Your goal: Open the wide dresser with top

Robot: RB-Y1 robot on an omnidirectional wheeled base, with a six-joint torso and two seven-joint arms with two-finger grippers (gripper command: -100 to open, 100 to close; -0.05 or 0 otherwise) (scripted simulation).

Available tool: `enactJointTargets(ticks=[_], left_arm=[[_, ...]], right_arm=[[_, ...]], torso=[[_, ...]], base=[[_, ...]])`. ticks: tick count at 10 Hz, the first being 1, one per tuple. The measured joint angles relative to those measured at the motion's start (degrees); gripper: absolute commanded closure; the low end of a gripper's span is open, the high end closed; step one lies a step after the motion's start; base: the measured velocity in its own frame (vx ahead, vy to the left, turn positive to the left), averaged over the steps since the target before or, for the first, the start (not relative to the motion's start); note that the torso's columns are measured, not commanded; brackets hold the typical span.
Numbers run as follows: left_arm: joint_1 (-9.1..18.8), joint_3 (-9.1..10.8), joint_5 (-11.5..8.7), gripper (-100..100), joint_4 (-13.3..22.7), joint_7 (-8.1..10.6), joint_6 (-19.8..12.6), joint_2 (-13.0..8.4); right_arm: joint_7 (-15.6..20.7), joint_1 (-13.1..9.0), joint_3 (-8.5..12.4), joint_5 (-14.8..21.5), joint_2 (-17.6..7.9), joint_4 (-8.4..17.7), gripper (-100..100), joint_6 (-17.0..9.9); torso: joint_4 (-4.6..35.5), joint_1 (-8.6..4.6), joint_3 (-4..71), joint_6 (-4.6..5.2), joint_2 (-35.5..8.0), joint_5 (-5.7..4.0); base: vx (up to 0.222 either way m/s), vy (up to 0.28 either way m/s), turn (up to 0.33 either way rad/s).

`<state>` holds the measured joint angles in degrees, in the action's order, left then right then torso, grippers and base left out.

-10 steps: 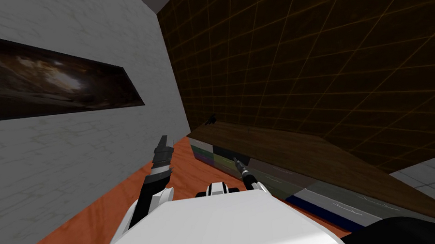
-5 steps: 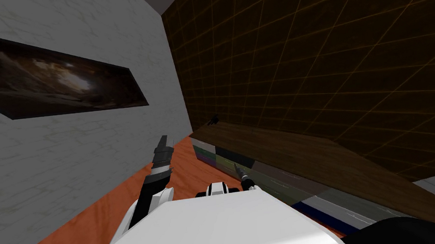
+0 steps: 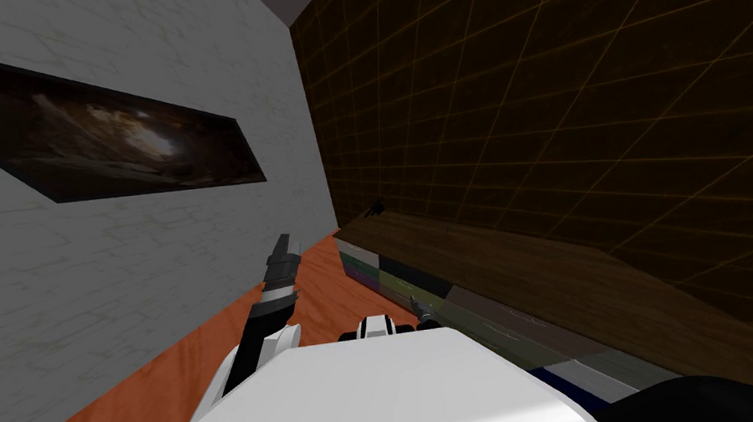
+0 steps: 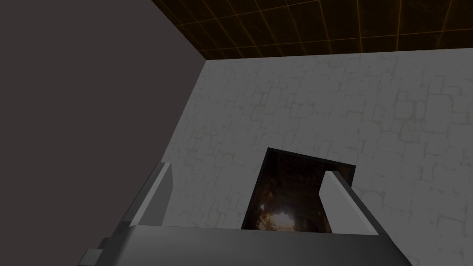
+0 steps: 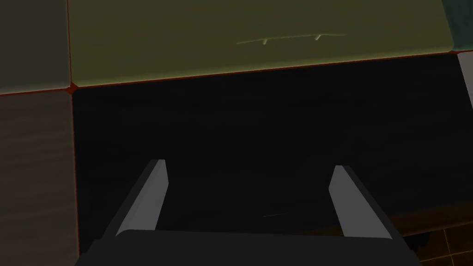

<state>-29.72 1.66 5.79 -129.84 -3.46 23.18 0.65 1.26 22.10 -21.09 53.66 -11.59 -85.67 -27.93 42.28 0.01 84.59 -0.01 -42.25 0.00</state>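
**Inspector:** While the left gripper (image 3: 283, 247) is raised over the orange wood-grain floor (image 3: 170, 388), left of the dresser (image 3: 540, 280), how do its blades stand?

**Assistant:** Apart, holding nothing.

**Inspector:** And the right gripper (image 5: 249, 166)?

**Assistant:** Fingers spread and empty, close to the dresser's front. It faces a flat black drawer panel (image 5: 258, 138) just under the dresser's top. An olive panel (image 5: 184, 46) borders that one and bears a thin bar handle (image 5: 291, 38). Thin red seams divide the fronts.

**Inspector:** Dresser's position?

**Assistant:** Long and low against the dark gridded wall (image 3: 566, 80), under a dark wood-grain slab.
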Motion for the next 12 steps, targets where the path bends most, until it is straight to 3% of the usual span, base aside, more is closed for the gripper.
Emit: enactJointTargets(ticks=[4,5,8,12], left_arm=[[0.0,0.0,0.0,0,0.0,0.0,0.0,0.0],[0.0,0.0,0.0,0,0.0,0.0,0.0,0.0],[0.0,0.0,0.0,0,0.0,0.0,0.0,0.0],[0.0,0.01,0.0,0,0.0,0.0,0.0,0.0]], right_arm=[[-0.65,-0.12,-2.28,7.8,-0.68,5.44,-100,-6.64],[-1.04,-0.66,-2.51,9.25,-1.02,7.47,-100,-7.97],[-0.2,-1.28,-3.61,11.56,-1.63,10.37,-100,-11.95],[-0.78,-2.44,-5.97,17.98,-2.16,16.89,-100,-18.44]], torso=[[0.0,0.04,0.0,0.0,0.01,0.01],[-0.01,0.0,0.0,0.03,-0.01,0.01],[0.01,0.0,-0.02,0.02,-0.03,0.0],[0.01,-0.03,-0.02,0.02,-0.04,0.0]], base=[[0.058,0.047,0.071],[0.023,0.023,-0.013],[0.047,0.04,0.084],[0.056,0.046,0.062]])
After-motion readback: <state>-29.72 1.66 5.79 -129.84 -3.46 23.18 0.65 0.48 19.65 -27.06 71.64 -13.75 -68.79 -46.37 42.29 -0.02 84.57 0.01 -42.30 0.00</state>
